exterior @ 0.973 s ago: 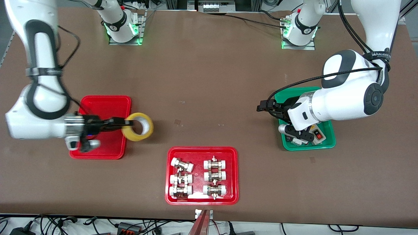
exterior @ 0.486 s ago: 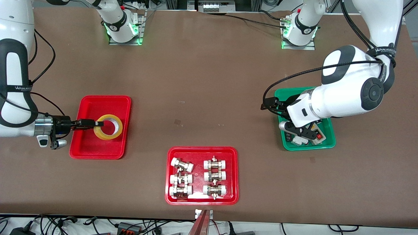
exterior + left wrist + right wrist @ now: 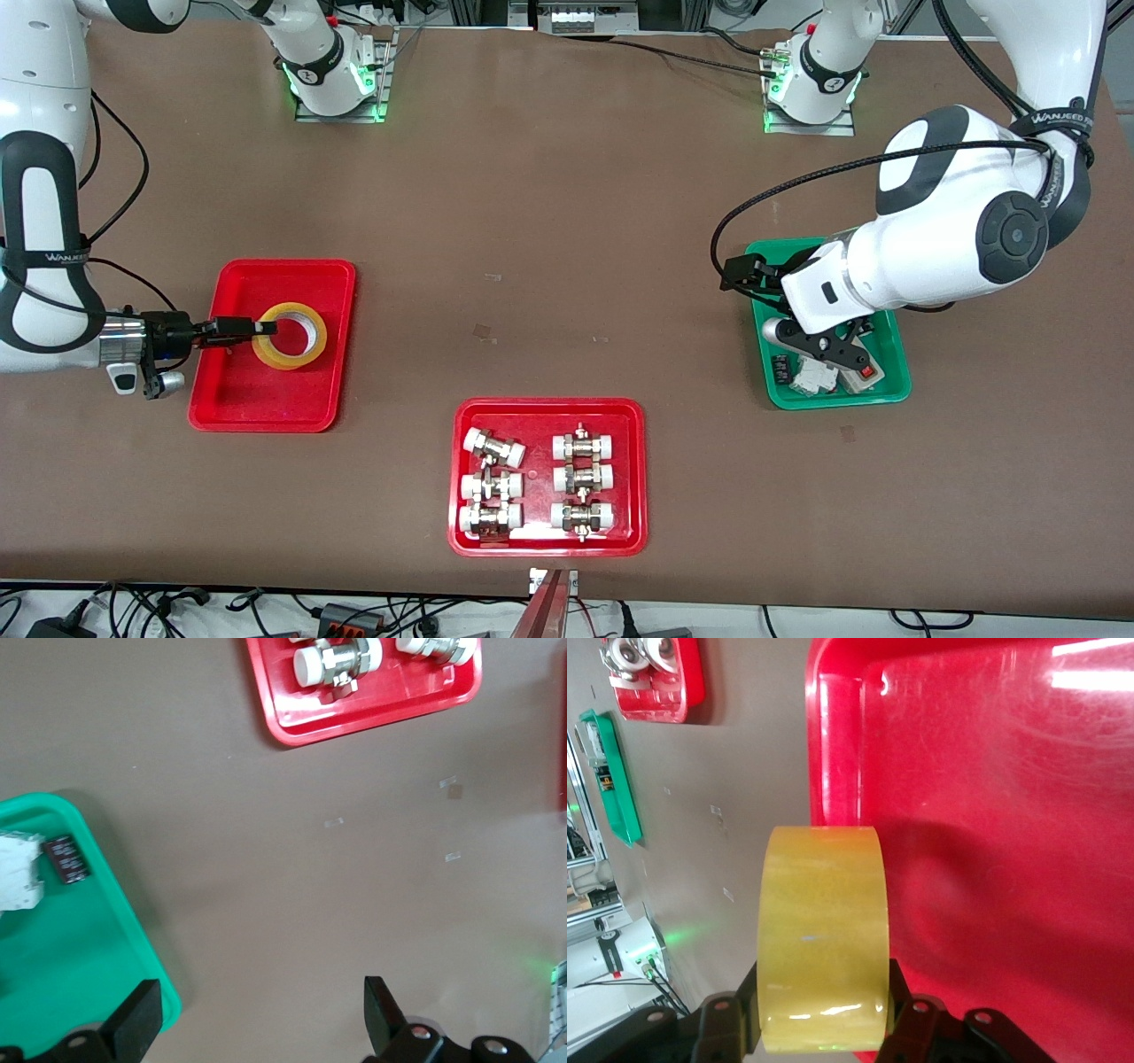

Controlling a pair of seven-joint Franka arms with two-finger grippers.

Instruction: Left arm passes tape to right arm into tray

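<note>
Reaching down at a slant, right gripper [image 3: 262, 328] clamping tape [image 3: 290, 335] over tray [image 3: 266, 408]

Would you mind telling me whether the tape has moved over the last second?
Yes. The tape, held by the right gripper, went from past the red tray's rim to over its floor.

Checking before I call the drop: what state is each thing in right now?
Tape: gripped by its wall, over the red tray, not released.
Right gripper: shut on the tape.
Left gripper: open, empty, at the green tray's edge; that arm is slowly drawing away.
Red tray: flat on the table, nothing lying in it.
Green tray: holds small parts.
Fittings tray: six fittings in two rows.
</note>
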